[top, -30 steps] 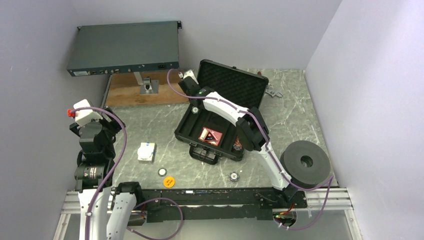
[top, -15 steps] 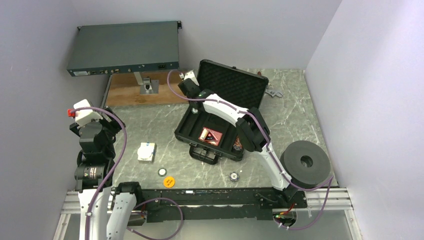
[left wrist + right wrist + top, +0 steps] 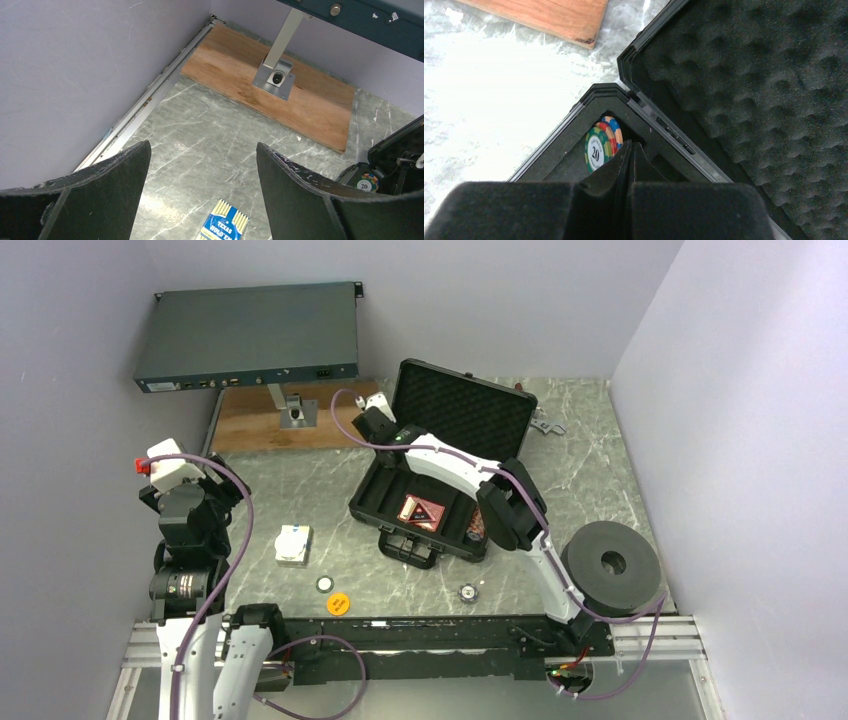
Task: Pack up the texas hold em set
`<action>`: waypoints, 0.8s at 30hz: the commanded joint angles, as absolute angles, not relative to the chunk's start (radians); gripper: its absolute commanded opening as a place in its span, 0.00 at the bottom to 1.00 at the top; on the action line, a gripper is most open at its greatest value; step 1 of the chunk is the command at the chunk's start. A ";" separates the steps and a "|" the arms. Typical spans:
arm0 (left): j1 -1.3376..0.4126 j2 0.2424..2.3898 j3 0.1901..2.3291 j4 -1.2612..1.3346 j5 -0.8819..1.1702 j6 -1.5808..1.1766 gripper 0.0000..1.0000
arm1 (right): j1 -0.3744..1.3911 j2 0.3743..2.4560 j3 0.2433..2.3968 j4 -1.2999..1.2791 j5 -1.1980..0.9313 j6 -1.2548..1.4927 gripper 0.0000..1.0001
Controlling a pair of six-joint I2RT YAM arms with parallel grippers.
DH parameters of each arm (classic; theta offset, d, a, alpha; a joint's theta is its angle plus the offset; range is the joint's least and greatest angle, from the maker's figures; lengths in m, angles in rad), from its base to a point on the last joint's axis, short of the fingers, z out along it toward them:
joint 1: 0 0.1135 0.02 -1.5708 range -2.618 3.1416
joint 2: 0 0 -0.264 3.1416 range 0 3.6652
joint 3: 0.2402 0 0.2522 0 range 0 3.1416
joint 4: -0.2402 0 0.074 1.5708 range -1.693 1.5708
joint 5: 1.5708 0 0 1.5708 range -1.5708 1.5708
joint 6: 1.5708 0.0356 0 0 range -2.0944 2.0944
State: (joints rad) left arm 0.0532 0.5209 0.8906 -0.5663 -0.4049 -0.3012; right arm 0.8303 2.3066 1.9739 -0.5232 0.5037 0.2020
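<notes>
Poker set is only half packed: the black case [image 3: 386,496] sits open in the middle of the table [image 3: 580,470], lid [image 3: 465,412] propped up at the far side. A red card deck [image 3: 421,510] is already in the foam, and a stack of chips [image 3: 600,148] stands on edge in the far-left corner slot. Loose bits are out on the table near the front: a blue and white card box [image 3: 292,543], a loose chip [image 3: 325,583], the orange disc [image 3: 338,604] just beside it, and a second chip [image 3: 467,591] in front of the handle [image 3: 406,548]

Right jaws are pressed together with nothing between them, tip just beside that chip stack in the corner. Left jaws are spread wide and empty, hanging over the table with the card box at the bottom edge of their wrist view

My guess on handling: the chips are hard, slick and lie flat, so pinch across the rim from straight above or they'll skate away. Card box is light, stiff cardboard, so grab it across the narrow sides. Case is rigid plastic and probably the heavy bit, while the foam gives a little, so pieces should press in snug
</notes>
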 commanded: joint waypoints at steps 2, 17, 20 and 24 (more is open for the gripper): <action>0.061 0.527 0.892 -0.552 -0.405 -0.303 0.83 | 0.841 2.236 1.973 -0.549 0.526 0.203 0.00; 0.063 0.587 0.891 -0.555 -0.418 -0.298 0.83 | 0.841 1.925 1.747 -0.520 0.578 0.211 0.53; 0.063 0.598 0.890 -0.554 -0.419 -0.298 0.84 | 0.841 1.852 1.672 -0.501 0.542 0.229 0.54; 0.063 0.614 0.895 -0.562 -0.410 -0.303 0.85 | 0.844 1.749 1.574 -0.468 0.464 0.243 0.57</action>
